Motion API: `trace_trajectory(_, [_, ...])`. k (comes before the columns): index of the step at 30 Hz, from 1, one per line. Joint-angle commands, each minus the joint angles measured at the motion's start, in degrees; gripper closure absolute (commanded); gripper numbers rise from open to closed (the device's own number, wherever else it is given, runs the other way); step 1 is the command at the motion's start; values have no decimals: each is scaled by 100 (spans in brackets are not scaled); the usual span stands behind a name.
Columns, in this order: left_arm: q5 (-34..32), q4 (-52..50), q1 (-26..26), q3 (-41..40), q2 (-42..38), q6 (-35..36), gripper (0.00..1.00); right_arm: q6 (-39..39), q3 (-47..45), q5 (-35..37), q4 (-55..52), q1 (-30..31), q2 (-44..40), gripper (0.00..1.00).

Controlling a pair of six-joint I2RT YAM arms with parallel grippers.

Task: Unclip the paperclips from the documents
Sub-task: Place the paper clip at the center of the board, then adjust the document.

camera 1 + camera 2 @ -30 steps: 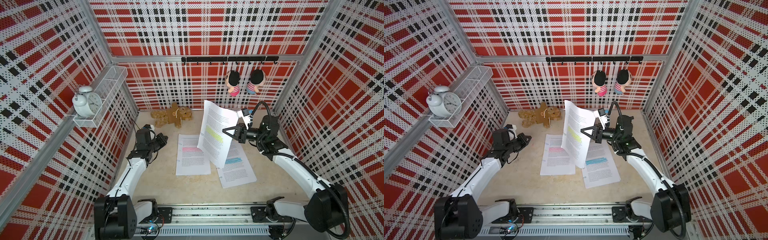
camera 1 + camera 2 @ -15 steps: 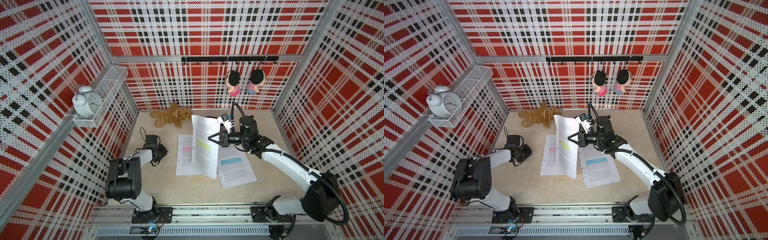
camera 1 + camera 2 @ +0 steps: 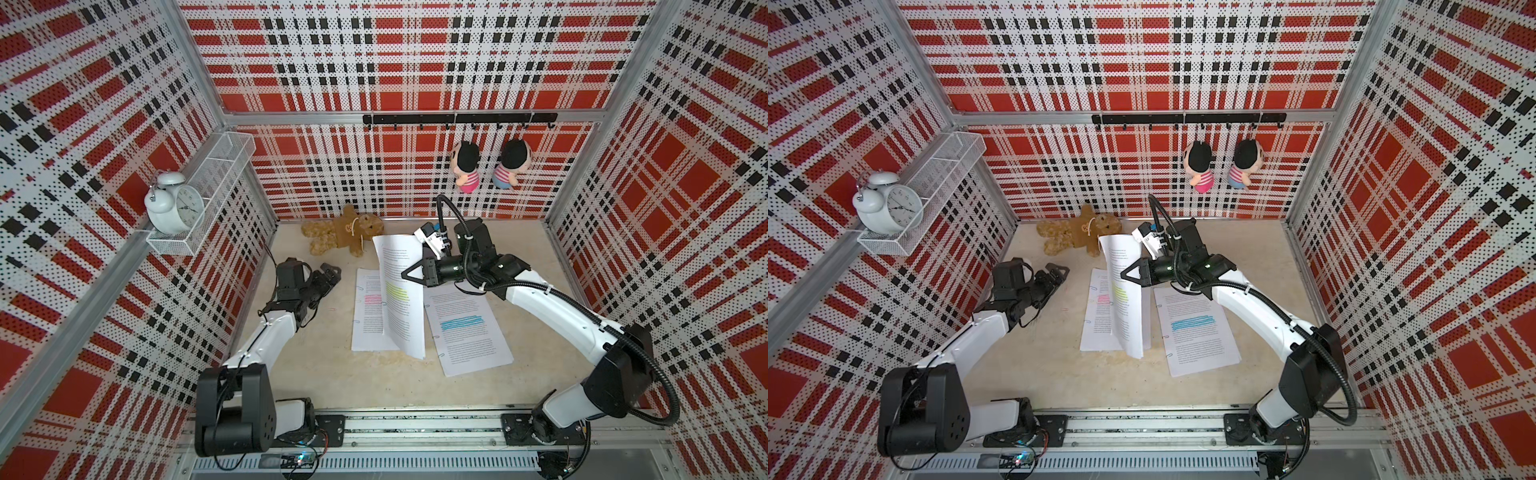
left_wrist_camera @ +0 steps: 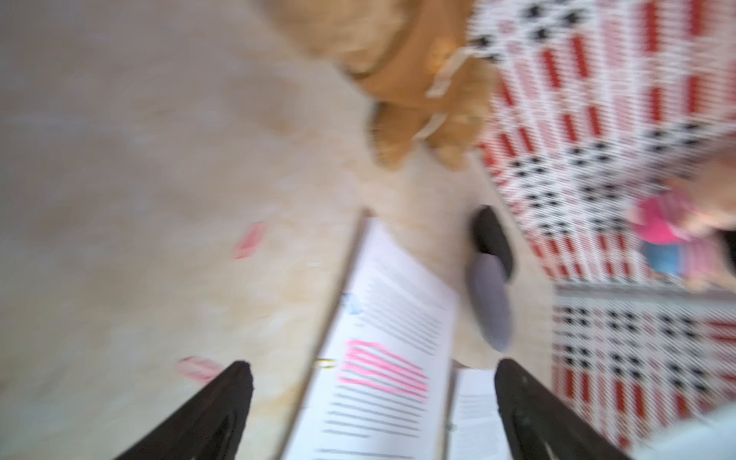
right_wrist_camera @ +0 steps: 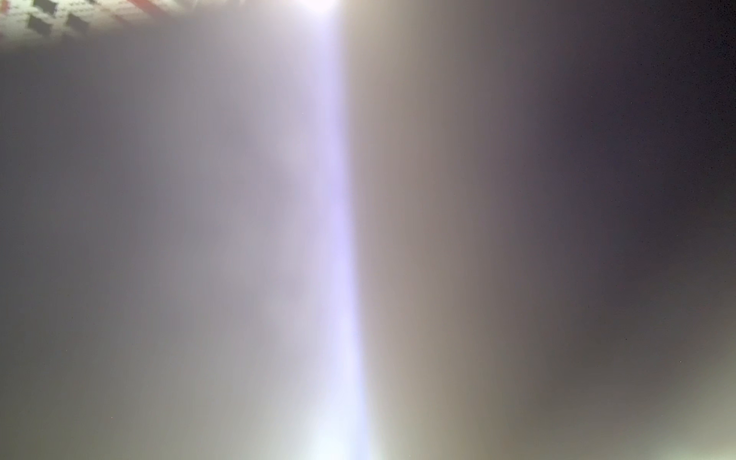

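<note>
While the jaws of my right gripper [image 3: 404, 275] pinch the white yellow-banded paper document [image 3: 399, 316], tilted up at centre of the beige desk [image 3: 332, 374], my left gripper [image 3: 331, 276] hangs at nine o'clock, jaws spread and empty, near a loose pink wire paperclip [image 4: 249, 241].

Both top views are coming through sharp and evenly bright, light pouring from overhead, only soft faint shadows pooling under the arms and the raised yellow-highlighted document [image 3: 401, 299]. The plaid walls [image 3: 415, 62] are bowing and stretching toward the frame edges. Left wrist view is smearing with motion blur: teddy bear [image 4: 414, 79], pink-highlighted document [image 4: 382, 370], pink paperclips [image 4: 250, 240] all streaking. Right wrist view is washing out into grey defocused haze, one bright white-violet streak splitting it, one side sinking dark.
</note>
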Motion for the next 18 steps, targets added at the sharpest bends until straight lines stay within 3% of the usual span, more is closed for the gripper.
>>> trace_trajectory(1, [1309, 2306, -301, -133, -196, -935, 2, 231, 448, -526, -125, 104, 214, 100])
trace_trajectory(3, [1805, 3454, -345, -218, -65, -1647, 2, 334, 681, -774, -66, 128, 329, 100])
trace_trajectory(10, [2607, 4972, -664, 159, 513, -2481, 2, 589, 1204, -1376, 305, 194, 470, 100])
trace_trajectory(18, [3082, 8618, -638, -158, 1417, -4918, 2, 171, 1575, -1588, 79, 121, 396, 100])
